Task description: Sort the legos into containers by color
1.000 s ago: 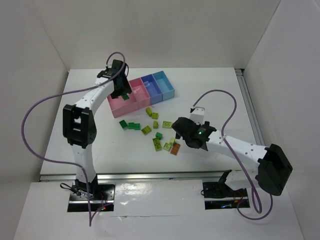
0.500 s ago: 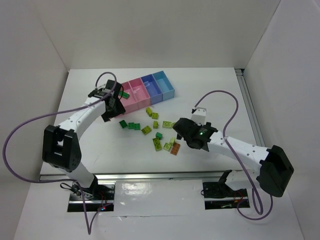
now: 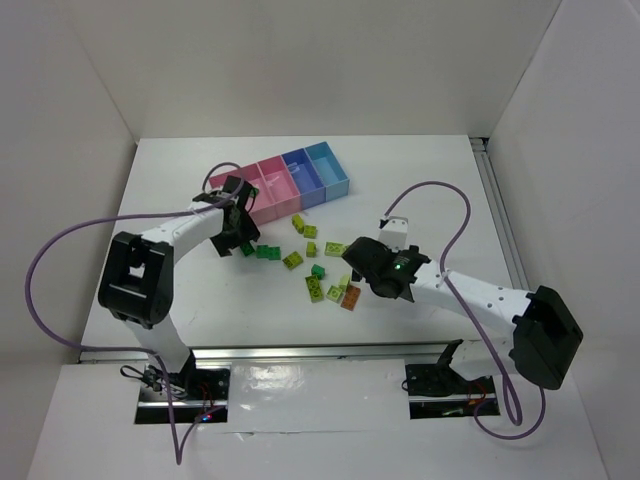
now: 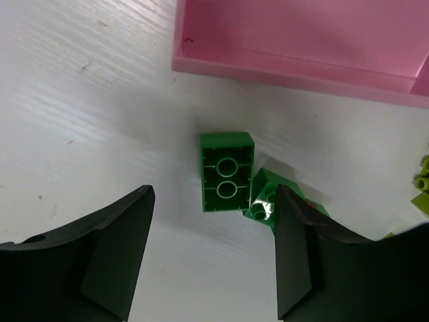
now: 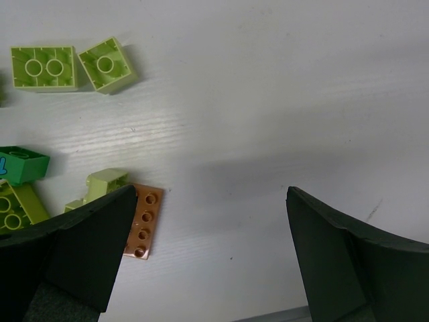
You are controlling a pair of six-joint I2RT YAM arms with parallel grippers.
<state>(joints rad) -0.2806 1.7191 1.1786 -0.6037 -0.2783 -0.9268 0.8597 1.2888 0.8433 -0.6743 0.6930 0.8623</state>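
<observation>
The containers are a joined row: two pink bins (image 3: 276, 186), a darker blue bin (image 3: 303, 171) and a light blue bin (image 3: 328, 164). The legos lie scattered in front of them. My left gripper (image 3: 240, 235) is open and empty, low over two dark green bricks (image 3: 258, 250). In the left wrist view one of them (image 4: 226, 172) lies studs-down and the other (image 4: 267, 200) is tilted, both just ahead of my left gripper (image 4: 214, 261). My right gripper (image 3: 352, 258) is open and empty beside the orange-brown plate (image 5: 144, 221).
Yellow-green bricks (image 3: 304, 227) lie below the bins, more (image 3: 322, 290) lie by the orange-brown plate (image 3: 350, 299), and several (image 5: 67, 65) show in the right wrist view. A pink bin wall (image 4: 295, 67) is just beyond the dark green bricks. White walls enclose the table.
My left arm has swung from over the pink bin down to the dark green bricks in front of it. A dark green brick it held was let go in the pink bin. The right arm barely moved.
</observation>
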